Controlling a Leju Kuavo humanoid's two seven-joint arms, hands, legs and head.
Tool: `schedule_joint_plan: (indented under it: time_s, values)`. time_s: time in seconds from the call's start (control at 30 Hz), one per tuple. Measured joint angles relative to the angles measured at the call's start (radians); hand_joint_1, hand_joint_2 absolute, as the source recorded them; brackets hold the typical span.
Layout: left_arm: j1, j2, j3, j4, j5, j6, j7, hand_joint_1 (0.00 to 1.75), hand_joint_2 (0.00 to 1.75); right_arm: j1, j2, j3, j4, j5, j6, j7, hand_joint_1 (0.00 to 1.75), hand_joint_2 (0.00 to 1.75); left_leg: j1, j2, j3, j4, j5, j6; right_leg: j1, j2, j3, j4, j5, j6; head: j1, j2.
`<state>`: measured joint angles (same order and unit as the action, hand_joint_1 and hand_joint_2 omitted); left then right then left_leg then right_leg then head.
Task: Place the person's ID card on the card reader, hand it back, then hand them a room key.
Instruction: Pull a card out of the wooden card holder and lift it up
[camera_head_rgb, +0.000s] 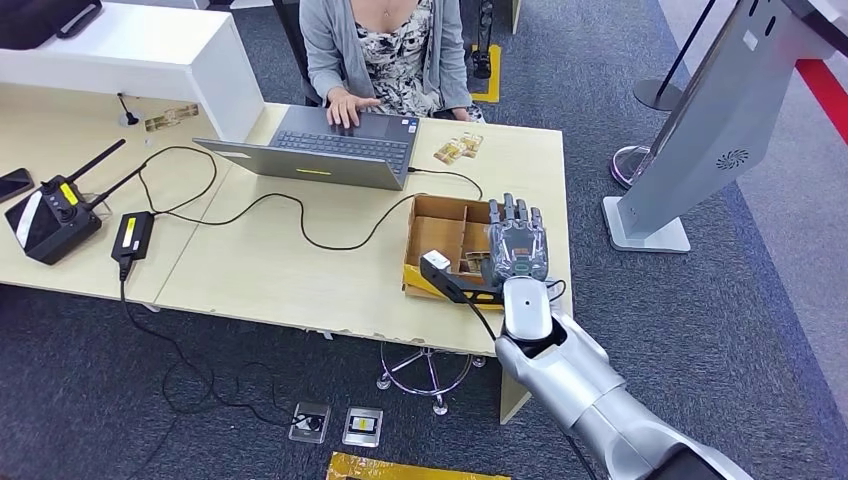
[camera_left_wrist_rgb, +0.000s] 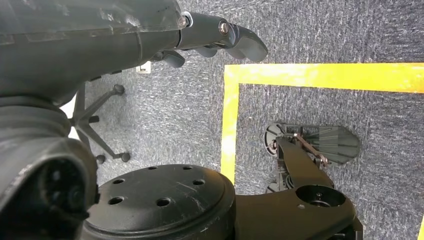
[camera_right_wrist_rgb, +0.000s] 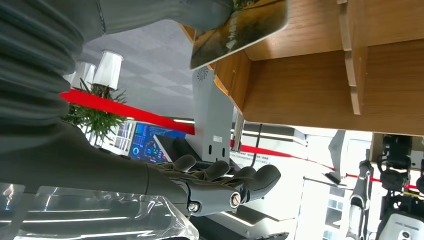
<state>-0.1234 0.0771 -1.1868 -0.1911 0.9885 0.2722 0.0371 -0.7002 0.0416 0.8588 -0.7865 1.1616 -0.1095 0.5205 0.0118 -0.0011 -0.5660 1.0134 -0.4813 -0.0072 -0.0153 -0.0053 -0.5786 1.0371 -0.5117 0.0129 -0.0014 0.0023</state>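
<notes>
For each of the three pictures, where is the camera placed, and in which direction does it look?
Head view: high on the body, looking down at the desk; the right hand hovers over the wooden box.
Left wrist view: behind the hanging left hand, facing the carpet and yellow tape.
Right wrist view: behind the right hand, beside the same wooden box; a card shows.

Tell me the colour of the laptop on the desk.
Grey; the laptop shows best in the head view.
</notes>
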Motion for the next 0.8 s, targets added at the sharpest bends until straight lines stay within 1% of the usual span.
schedule_joint_plan:
  time_s: [0.3, 0.5, 0.67, 0.8]
  values:
    - [0.001, 0.000, 0.001, 0.002, 0.011, 0.001, 0.000, 0.00, 0.00, 0.003, -0.014, 0.005, -0.124, 0.020, 0.065, 0.021, 0.00, 1.75, 0.000, 0.000, 0.000, 0.000, 0.000, 0.000, 0.000, 0.000, 0.000, 0.000, 0.000, 0.000, 0.000, 0.000]
    - [0.002, 0.000, 0.001, 0.003, 0.015, 0.000, 0.000, 0.00, 0.00, 0.009, -0.043, 0.014, -0.265, 0.033, 0.103, 0.036, 0.00, 1.75, 0.000, 0.001, 0.000, 0.000, 0.000, 0.000, 0.000, 0.001, 0.000, 0.000, 0.000, 0.000, 0.000, 0.000]
    - [0.003, 0.000, 0.002, 0.003, 0.020, -0.005, -0.001, 0.00, 0.00, 0.011, -0.077, 0.014, -0.379, 0.080, 0.143, 0.053, 0.00, 1.75, 0.000, 0.001, 0.000, 0.000, 0.000, 0.000, 0.000, 0.001, 0.000, 0.000, 0.000, 0.000, 0.000, 0.000]
    - [0.003, 0.000, 0.006, 0.004, 0.028, -0.004, -0.005, 0.00, 0.00, 0.014, -0.105, 0.014, -0.500, 0.122, 0.133, 0.028, 0.00, 1.75, 0.000, 0.001, 0.000, 0.000, 0.000, 0.000, 0.000, 0.001, 0.000, 0.000, 0.000, 0.000, 0.000, 0.000]
